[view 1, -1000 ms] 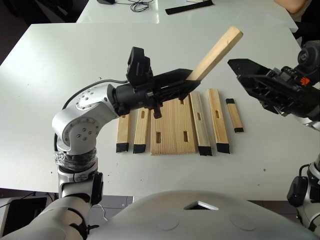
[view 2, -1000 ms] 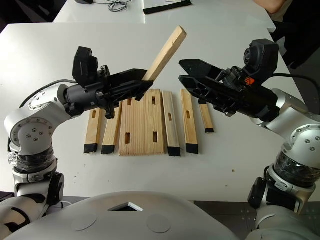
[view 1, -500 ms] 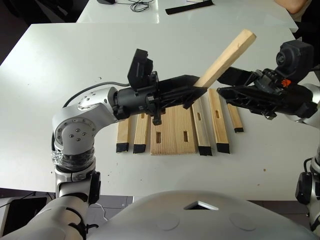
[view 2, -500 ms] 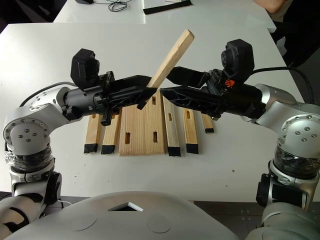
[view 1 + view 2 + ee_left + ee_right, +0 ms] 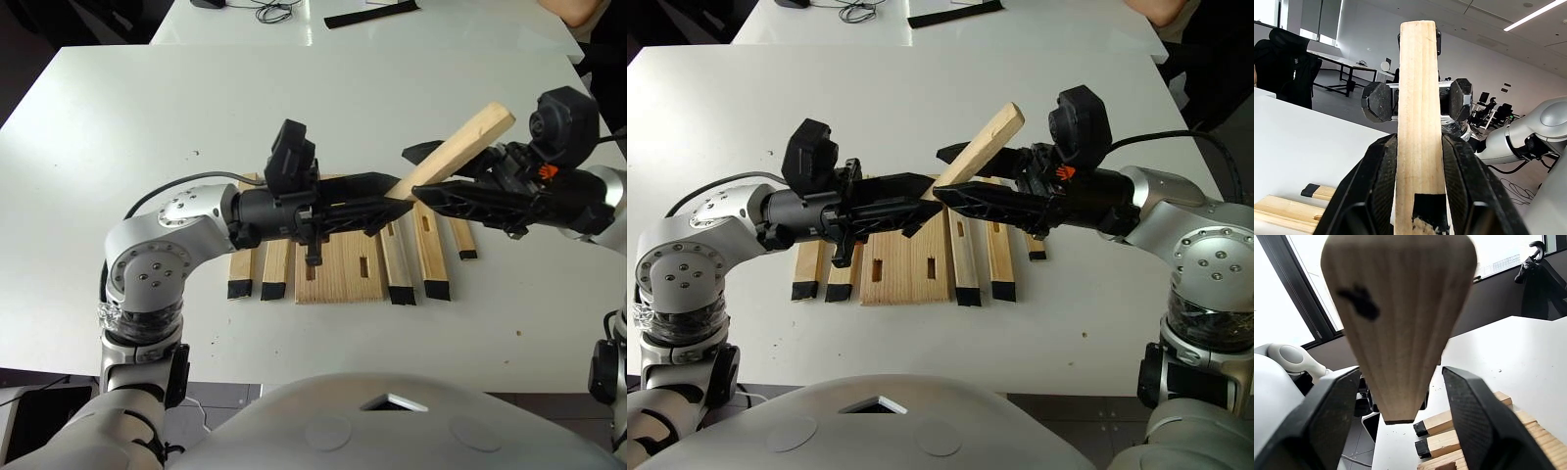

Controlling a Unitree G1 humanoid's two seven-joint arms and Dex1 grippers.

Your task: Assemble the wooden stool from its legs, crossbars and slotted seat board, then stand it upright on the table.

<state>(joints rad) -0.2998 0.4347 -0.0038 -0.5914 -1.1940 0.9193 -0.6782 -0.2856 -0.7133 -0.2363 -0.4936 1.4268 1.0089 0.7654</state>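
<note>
The white worktop (image 5: 147, 127) spreads beneath both tools. On it, directly under the left tool (image 5: 397, 193) and its wrist, lies the slotted seat board (image 5: 338, 286), a flat pale panel of joined planks with rectangular slots cut through it. The left tool is clamped on the black-capped lower end of a crossbar (image 5: 475, 132), a straight bar of light wood with a square section. It is held in the air and tilts upward from the left tool toward the right tool (image 5: 416, 173). The right tool's fingers are spread to either side of this crossbar partway along it, with gaps visible between wood and fingers in the right wrist view, so it brackets the crossbar without gripping it. The bare free end of the crossbar carries a small dark smudge. Two legs with black caps (image 5: 242, 262) lie side by side under the left tool's forearm, just beside the board. Two slotted ones (image 5: 429, 257) lie below the right tool. The other crossbar (image 5: 460, 230), black at both ends, rests under the right tool's wrist.
</note>
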